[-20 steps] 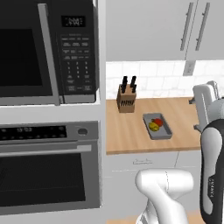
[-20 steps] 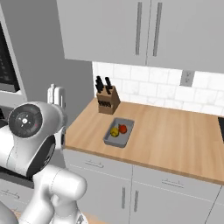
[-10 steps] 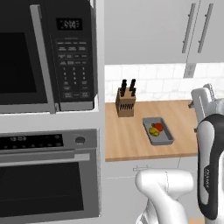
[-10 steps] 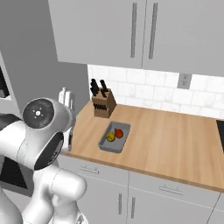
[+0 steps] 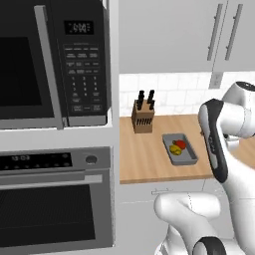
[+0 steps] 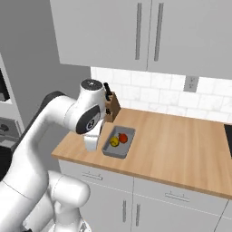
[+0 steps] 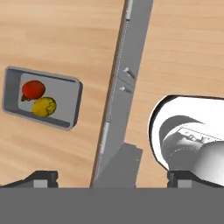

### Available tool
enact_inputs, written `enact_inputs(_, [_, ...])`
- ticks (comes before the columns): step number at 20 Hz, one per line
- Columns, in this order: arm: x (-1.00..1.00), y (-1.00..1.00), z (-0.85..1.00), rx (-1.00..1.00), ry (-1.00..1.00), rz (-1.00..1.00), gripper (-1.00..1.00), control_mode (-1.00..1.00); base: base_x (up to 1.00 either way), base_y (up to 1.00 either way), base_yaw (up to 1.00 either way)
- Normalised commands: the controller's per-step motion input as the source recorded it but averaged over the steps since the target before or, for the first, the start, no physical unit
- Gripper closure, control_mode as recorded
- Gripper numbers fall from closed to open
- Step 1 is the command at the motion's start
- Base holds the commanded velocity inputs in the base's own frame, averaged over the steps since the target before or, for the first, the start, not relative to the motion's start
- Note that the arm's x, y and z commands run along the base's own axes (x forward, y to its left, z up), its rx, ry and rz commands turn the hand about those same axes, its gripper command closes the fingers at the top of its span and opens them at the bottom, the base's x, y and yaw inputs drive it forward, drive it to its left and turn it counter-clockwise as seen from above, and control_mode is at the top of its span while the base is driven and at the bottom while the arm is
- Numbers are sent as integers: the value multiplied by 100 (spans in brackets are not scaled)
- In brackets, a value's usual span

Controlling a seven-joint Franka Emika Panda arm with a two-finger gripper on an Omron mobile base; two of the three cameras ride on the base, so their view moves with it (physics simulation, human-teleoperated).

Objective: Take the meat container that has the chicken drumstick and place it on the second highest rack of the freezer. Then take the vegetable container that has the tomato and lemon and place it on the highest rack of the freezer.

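Counter [image 6: 181, 140]: veg tray [image 6: 118, 142] beside knife block [image 6: 111, 108].
Gripper [image 7: 112, 177]: wide open, empty.
Risk: clipping tray's rim spills tomato [image 7: 33, 89], lemon [image 7: 44, 106].

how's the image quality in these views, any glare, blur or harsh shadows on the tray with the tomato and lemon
Left base view: flat even rendered light, no glare; the vegetable container is small and slightly soft. Right base view: the tomato and lemon read clearly, and the arm casts no visible shadow on the counter. Hand view: sharp, no blur, with soft shading inside the tray walls.
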Motion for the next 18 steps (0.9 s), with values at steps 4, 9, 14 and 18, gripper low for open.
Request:
enact_inputs(4, [40, -56, -100, 12, 28, 6, -100, -100, 0, 0, 0])
enact_inputs(9, [32, -9, -62, 14, 3, 0, -100, -100, 0, 0, 0])
enact_inputs(14, [19, -1, -43, 2, 1, 0, -100, -100, 0, 0, 0])
enact_inputs(18, [1, 8, -32, 0, -13, 0, -100, -100, 0, 0, 0])
